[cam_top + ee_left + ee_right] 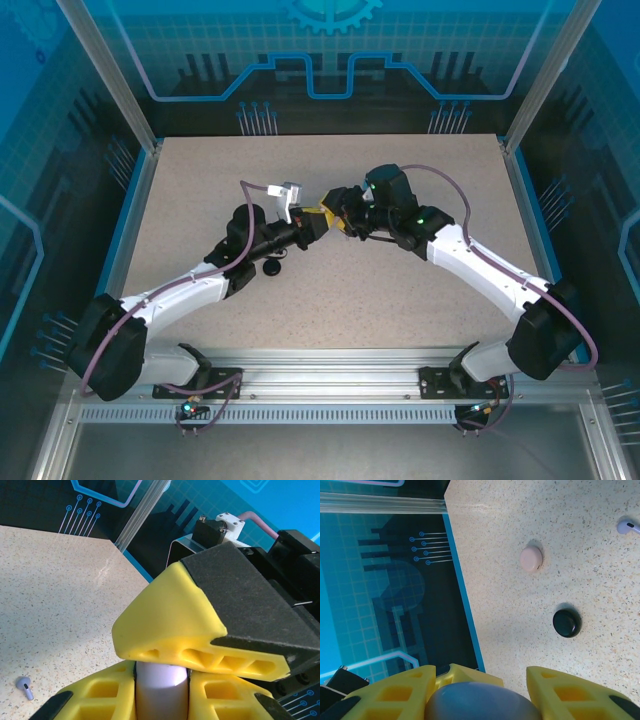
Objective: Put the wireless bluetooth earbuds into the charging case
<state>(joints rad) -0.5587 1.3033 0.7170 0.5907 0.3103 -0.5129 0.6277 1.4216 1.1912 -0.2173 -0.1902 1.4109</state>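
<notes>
While left gripper (161, 680) clamps a pale case (161, 696), right gripper (490, 677) unclear, one stemmed lavender earbud (24, 685) lies loose.

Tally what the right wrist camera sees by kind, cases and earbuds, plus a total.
Round cases: 3 (pale pink case, black case, lavender case at the bottom edge)
Earbuds: 1 (lavender earbud)
Total: 4

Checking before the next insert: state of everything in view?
Lavender round plastic case: clamped in left fingers.
Right fingers: straddling that case, grip unclear.
Pale pink round case: closed, on table.
Black round case: closed, on table.
Lavender stemmed earbud: loose on table.
</notes>
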